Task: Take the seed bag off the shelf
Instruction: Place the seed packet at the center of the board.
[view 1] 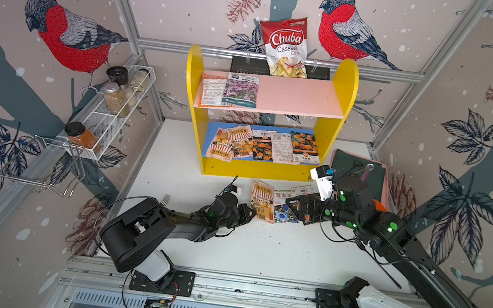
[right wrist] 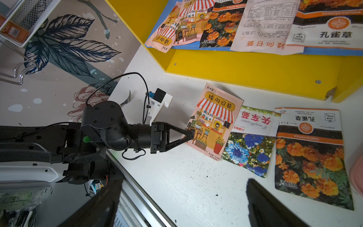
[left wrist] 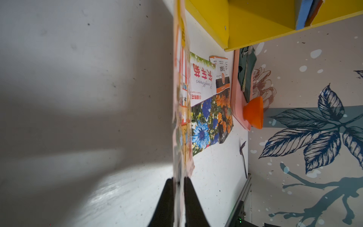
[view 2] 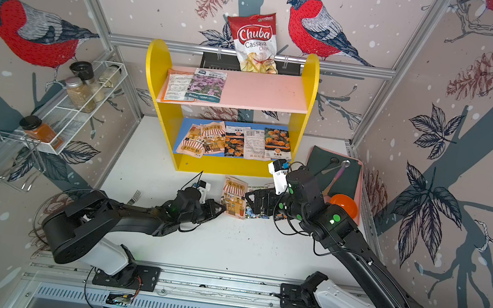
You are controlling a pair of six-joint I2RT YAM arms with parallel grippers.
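The shelf (view 1: 344,86) stands at the back with two seed bags (view 1: 229,90) on its pink upper board and several on its blue lower board (right wrist: 196,46). A seed bag (view 1: 263,201) printed with a striped awning shop rests tilted on the white table in front of the shelf. My left gripper (right wrist: 191,134) is shut on its near edge, and the bag (left wrist: 181,98) shows edge-on between the fingers (left wrist: 169,196). My right gripper (right wrist: 182,196) hovers open and empty over the table, high above a cornflower bag (right wrist: 251,137) and a marigold bag (right wrist: 310,153).
A chips bag (view 1: 286,46) leans on the wall behind the shelf. A white wire rack (view 1: 101,128) with spice jars hangs on the left wall. A pink tray (view 2: 362,184) at the right holds a green cloth, a spoon and an orange bowl (view 2: 344,204). A fork (view 2: 134,197) lies near the left arm.
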